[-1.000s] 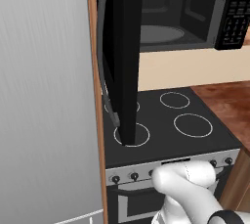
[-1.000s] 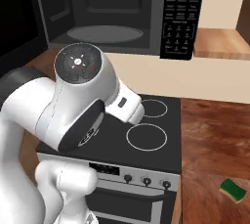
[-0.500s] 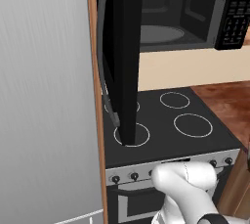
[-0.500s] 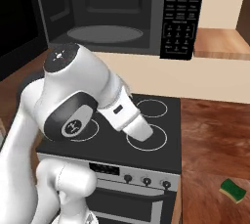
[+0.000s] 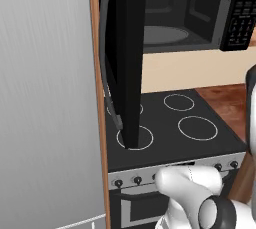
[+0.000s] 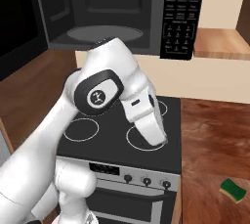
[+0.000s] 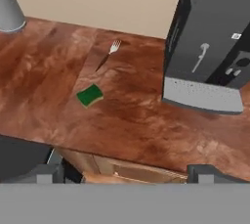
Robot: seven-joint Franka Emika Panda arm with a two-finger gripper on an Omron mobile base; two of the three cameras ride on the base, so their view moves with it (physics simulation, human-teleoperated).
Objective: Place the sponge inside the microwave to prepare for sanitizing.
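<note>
From the left base view, the microwave (image 5: 170, 13) hangs above the stove (image 5: 172, 128) with its door (image 5: 127, 58) swung wide, edge-on to the camera, and the grey turntable (image 5: 162, 35) lies bare inside. From the right base view, the sponge (image 6: 231, 190) lies green side up on the wooden table (image 6: 215, 135) to the right of the stove, well apart from the arm, which bends over the burners. In the hand view, the hand (image 7: 124, 171) has its two tips spread wide with nothing between them, and the sponge sits on the table a little left of centre, just below a fork (image 7: 108, 54) and well left of a dark coffee machine (image 7: 210, 47). The step in hand looks like the approach to the sponge: it would go best with the tips centred over the block, turned to span its short sides, then lowered straight down. Open table surrounds the sponge on most sides; the fork is the nearest obstacle. The carry back should pass clear of the door's edge.
</note>
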